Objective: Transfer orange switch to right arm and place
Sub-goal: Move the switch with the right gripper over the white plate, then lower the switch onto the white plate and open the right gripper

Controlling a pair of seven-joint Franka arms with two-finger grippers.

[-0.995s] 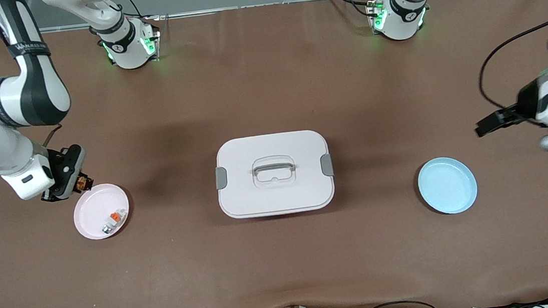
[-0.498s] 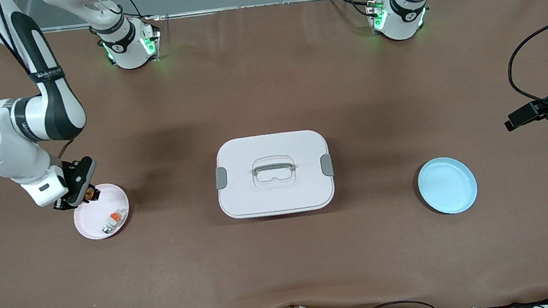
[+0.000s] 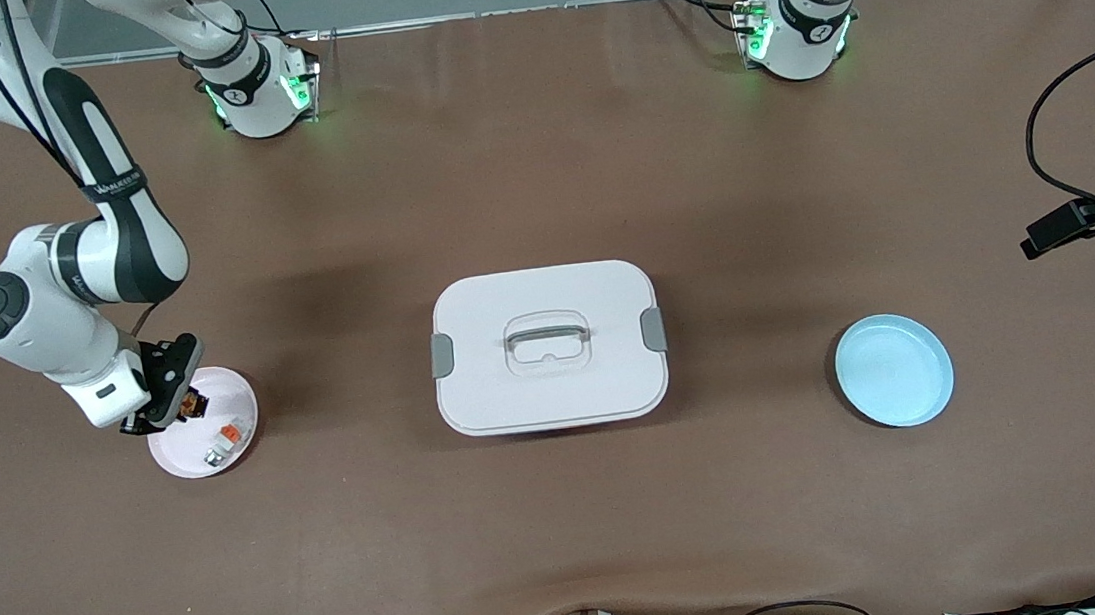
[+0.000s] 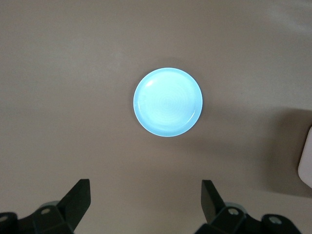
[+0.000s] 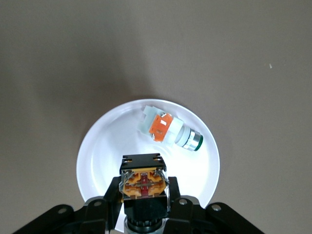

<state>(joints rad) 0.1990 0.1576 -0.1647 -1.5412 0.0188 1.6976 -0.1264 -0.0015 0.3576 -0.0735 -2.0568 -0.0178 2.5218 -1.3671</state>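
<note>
Brown matte table [image 3: 571, 546], grey floor strip past its edge, even overhead light

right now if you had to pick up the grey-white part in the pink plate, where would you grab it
Probably across its orange middle band, coming straight down from above. The grey-white part lies flat on its side in the pink plate, so its two long flanks are exposed. The right gripper, shut on the orange switch, hovers over the same plate and would have to clear first. The left gripper waits open near the blue plate.
</note>
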